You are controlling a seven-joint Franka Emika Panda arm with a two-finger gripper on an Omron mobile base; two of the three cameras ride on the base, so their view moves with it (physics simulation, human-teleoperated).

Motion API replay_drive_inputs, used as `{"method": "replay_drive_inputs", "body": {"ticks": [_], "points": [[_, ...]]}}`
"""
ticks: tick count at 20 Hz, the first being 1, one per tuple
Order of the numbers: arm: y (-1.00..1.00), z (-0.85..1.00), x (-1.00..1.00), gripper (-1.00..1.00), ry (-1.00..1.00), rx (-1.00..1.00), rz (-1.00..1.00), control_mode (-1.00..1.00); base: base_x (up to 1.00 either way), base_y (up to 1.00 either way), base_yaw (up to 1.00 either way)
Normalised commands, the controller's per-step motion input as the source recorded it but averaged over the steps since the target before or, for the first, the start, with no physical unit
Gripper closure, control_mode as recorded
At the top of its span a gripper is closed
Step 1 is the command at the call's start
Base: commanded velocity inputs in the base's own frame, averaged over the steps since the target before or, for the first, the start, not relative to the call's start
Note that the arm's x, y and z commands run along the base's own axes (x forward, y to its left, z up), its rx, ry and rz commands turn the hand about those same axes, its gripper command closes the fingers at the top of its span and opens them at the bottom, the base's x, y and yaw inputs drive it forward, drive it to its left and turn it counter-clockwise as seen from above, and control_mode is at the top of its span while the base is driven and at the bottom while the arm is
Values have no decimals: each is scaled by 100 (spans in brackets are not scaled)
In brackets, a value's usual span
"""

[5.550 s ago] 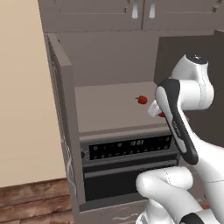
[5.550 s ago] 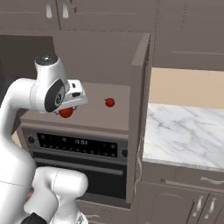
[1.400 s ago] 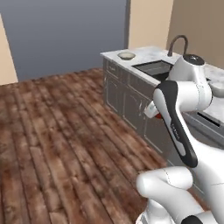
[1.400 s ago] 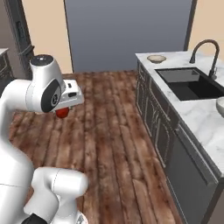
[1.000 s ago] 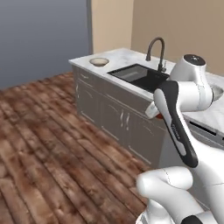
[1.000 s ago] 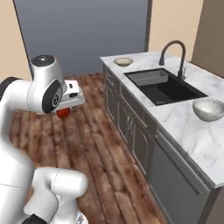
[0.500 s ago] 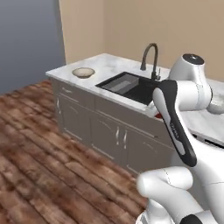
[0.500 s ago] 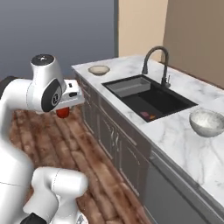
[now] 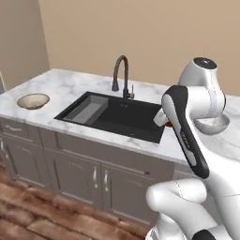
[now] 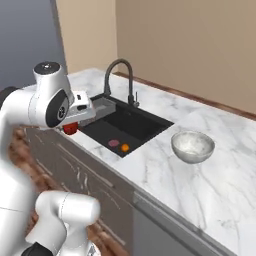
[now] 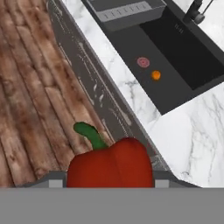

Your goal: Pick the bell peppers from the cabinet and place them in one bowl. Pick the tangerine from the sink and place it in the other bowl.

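Marble counter (image 10: 165, 180) runs ahead of you, the black sink (image 10: 127, 125) set into it. Your gripper (image 10: 71, 126) is clamped on a red bell pepper (image 11: 110, 164), held out over the cabinet fronts just short of the counter edge. The tangerine (image 10: 125, 147) lies on the sink floor beside the pink drain (image 10: 114, 143), well apart from the gripper. White speckled bowl (image 10: 192, 146) sits right of the sink, tan bowl (image 9: 33, 101) far left. Half a second ago the counter stood more oblique and farther off; the base has turned to face it.
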Motion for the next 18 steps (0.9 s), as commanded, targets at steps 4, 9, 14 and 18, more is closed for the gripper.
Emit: {"method": "replay_drive_inputs", "body": {"ticks": [4,9,14,18], "points": [[0,0,0,100,0,0,0,100,55,-12,-49],[0,0,0,100,0,0,0,100,8,0,-32],[0,0,0,100,0,0,0,100,0,-10,-34],[0,0,0,100,0,0,0,100,0,-24,-40]]}}
